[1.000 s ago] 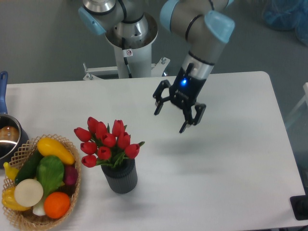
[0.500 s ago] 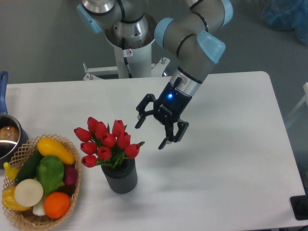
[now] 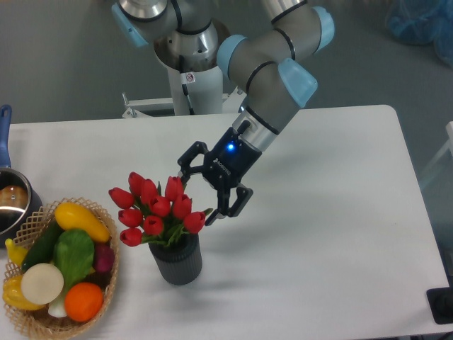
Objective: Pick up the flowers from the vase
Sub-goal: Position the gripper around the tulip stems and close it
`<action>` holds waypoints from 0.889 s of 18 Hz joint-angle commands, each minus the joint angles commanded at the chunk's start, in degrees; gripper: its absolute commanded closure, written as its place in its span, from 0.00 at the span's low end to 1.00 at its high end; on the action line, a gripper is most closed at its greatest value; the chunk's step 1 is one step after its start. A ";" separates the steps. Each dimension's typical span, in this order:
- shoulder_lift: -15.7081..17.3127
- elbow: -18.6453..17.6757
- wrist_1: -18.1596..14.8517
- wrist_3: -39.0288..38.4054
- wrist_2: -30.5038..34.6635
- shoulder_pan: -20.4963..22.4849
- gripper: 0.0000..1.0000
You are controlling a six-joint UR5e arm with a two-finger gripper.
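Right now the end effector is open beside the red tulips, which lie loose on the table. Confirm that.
Not quite. The red tulips do not lie on the table; they stand in the dark ribbed vase, as the fixed camera shows. The end effector is indeed open beside them.

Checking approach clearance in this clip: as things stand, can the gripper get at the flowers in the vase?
Probably yes. The gripper hangs with jaws open just right of the flowers, which stand above the vase. Nothing lies between them; the basket sits off on the far side.
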 joint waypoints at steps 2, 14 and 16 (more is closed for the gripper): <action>-0.97 0.44 0.09 0.00 -0.80 0.00 0.00; -3.26 2.46 0.79 -0.35 -3.00 -1.14 0.00; -3.52 2.98 0.79 -0.26 -3.00 -1.67 0.00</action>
